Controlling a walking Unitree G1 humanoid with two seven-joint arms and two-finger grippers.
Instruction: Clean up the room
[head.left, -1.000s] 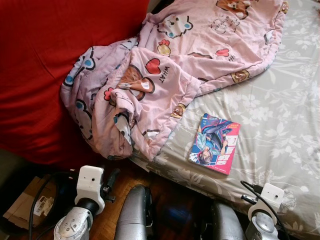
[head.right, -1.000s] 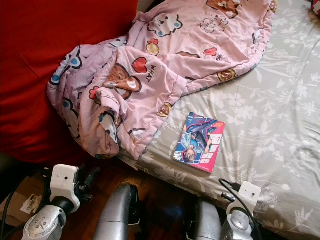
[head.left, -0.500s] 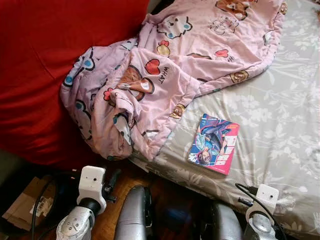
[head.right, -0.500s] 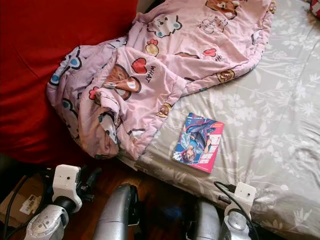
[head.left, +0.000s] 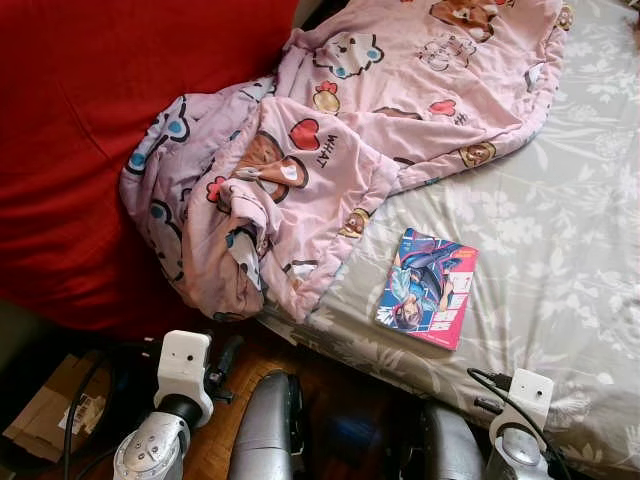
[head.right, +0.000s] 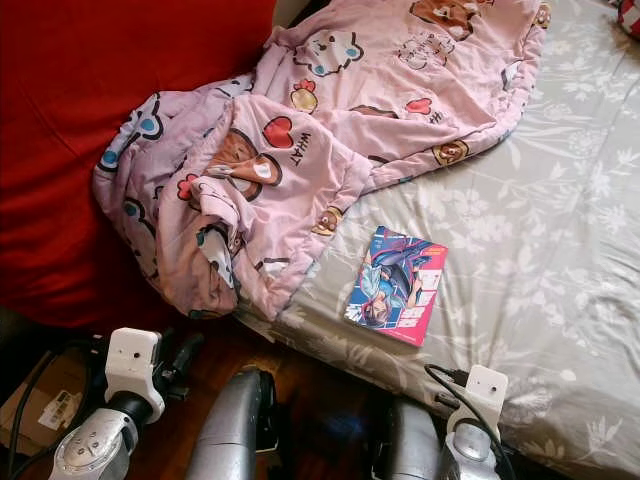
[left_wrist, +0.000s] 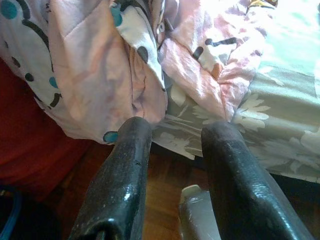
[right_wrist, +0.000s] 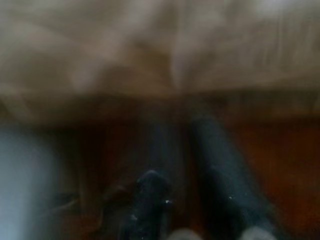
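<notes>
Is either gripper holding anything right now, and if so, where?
Nothing is held. The left gripper is open, short of the blanket hanging off the bed. The right gripper is low by the bed edge with nothing between its fingers.

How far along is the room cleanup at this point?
Nothing looks tidied yet. The pink blanket lies crumpled, partly hanging off the bed; a book sits on the sheet. The left gripper, open and empty, points at the blanket's hanging edge. Blanket and book are both left.

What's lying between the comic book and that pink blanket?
Nothing: in the left eye view, bare floral sheet separates the comic book from the pink blanket.
</notes>
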